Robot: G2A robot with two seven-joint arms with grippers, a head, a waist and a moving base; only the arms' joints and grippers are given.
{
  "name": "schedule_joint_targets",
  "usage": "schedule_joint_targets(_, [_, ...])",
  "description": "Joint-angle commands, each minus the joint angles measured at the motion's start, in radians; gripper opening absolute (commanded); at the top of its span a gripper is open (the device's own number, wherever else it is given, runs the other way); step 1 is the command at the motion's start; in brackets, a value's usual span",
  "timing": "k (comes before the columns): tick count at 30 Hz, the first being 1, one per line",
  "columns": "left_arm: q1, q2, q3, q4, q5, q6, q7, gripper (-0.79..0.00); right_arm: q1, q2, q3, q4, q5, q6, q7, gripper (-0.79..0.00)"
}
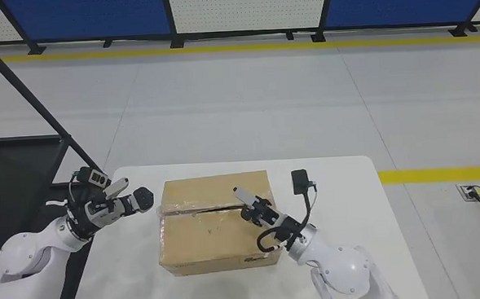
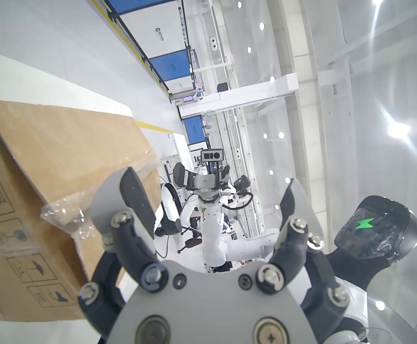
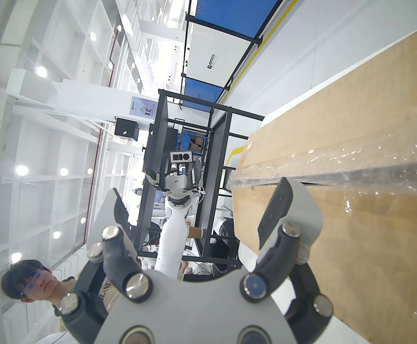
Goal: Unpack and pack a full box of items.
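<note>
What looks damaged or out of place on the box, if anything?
On the box, the clear tape along the top seam is wrinkled, and at one end a crumpled piece sticks out loose past the edge. A dark gap shows between the flaps.

Sitting flat near the middle of the white table (image 1: 359, 233), long side running across: a brown cardboard box (image 1: 218, 232). Lying shut, top flaps meeting along a centre seam (image 1: 202, 208), clear tape (image 3: 329, 163) wrinkling over it and, seemingly, peeling loose at one end
</note>
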Motion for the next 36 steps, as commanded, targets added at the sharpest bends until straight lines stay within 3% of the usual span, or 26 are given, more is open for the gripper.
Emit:
schedule_joint_targets(1, [0.002, 0.000, 0.001, -0.002, 0.003, 0.002, 0.006, 0.000, -0.008, 0.000, -0.002, 0.000, 0.003, -0.003, -0.012, 0.000])
schedule_joint_targets(9, [0.015, -0.001, 0.051, -0.080, 0.138, 0.058, 0.069, 0.000, 0.032, -0.017, -0.059, 0.046, 0.057, -0.001, -0.141, 0.000])
schedule_joint_targets(18, [-0.038, -0.019, 0.134, -0.015, 0.188, 0.080, 0.111, 0.000, 0.142, -0.040, -0.127, 0.165, 0.100, 0.020, -0.200, 0.000])
schedule_joint_targets(29, [-0.058, -0.027, 0.156, 0.043, 0.186, 0.077, 0.092, 0.000, 0.242, -0.060, -0.179, 0.280, 0.089, 0.108, -0.213, 0.000])
schedule_joint_targets(36, [-0.065, -0.031, 0.163, 0.056, 0.183, 0.078, 0.096, 0.000, 0.240, -0.062, -0.180, 0.321, 0.089, 0.113, -0.206, 0.000])
